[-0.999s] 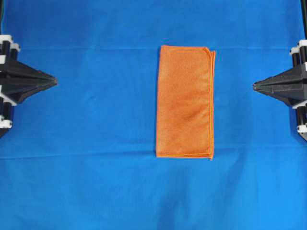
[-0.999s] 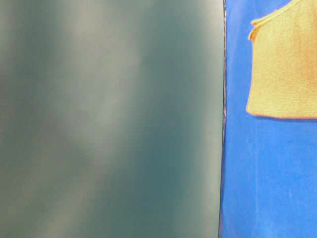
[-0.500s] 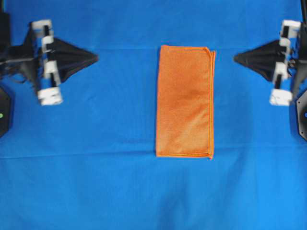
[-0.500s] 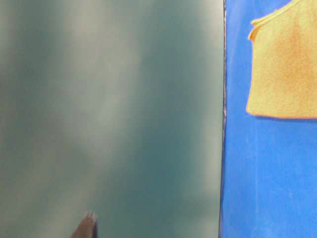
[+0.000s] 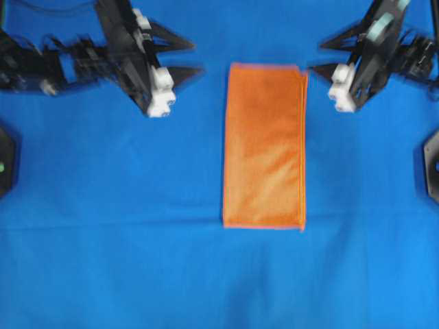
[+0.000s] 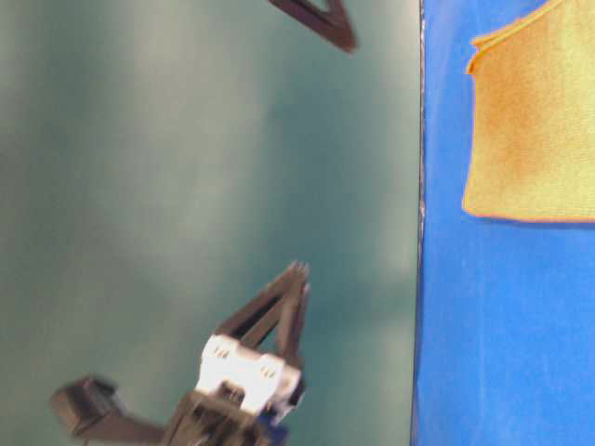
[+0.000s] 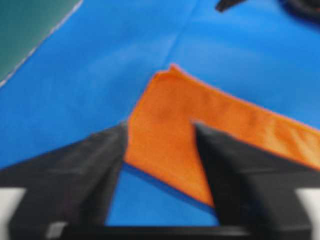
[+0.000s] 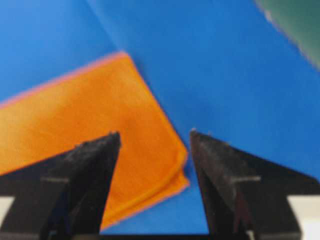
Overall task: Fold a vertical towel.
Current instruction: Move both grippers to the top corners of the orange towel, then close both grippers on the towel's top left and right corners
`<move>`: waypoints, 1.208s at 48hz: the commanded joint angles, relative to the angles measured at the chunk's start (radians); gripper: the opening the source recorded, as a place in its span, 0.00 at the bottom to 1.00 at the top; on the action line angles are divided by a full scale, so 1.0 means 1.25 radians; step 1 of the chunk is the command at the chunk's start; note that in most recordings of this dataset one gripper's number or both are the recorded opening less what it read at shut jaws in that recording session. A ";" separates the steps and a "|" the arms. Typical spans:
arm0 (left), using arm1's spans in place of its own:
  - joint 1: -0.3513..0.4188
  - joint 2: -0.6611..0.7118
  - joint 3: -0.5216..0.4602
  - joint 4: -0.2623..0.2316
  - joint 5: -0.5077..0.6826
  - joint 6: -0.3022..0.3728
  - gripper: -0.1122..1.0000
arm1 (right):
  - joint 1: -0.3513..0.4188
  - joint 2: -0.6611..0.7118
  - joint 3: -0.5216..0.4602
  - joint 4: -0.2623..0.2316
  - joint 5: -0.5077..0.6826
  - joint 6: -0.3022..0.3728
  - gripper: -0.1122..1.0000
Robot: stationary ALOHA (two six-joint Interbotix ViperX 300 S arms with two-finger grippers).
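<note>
The orange towel point(image 5: 264, 147) lies flat and upright on the blue cloth, long side running near to far, with layered edges at its far right corner. My left gripper point(image 5: 196, 57) is open, just left of the towel's far left corner. In the left wrist view that corner of the towel point(image 7: 170, 115) shows between the open gripper point(image 7: 160, 125). My right gripper point(image 5: 317, 57) is open, just right of the far right corner. In the right wrist view the layered corner of the towel point(image 8: 165, 165) shows between the open gripper point(image 8: 154, 134). Neither touches the towel.
The large blue cloth point(image 5: 103, 205) covers the table. Dark fixtures sit at the left edge point(image 5: 3, 161) and right edge point(image 5: 432, 168). The table-level view shows the towel point(image 6: 535, 121), a teal backdrop point(image 6: 139, 186) and one open gripper point(image 6: 296, 274).
Both arms have swung in from the sides to the towel's far corners, and both grippers have gone from shut to open. The towel has not moved.
</note>
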 commanded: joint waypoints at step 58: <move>0.039 0.404 -0.237 0.004 0.028 0.027 0.21 | -0.036 0.295 -0.069 0.001 -0.034 -0.001 0.12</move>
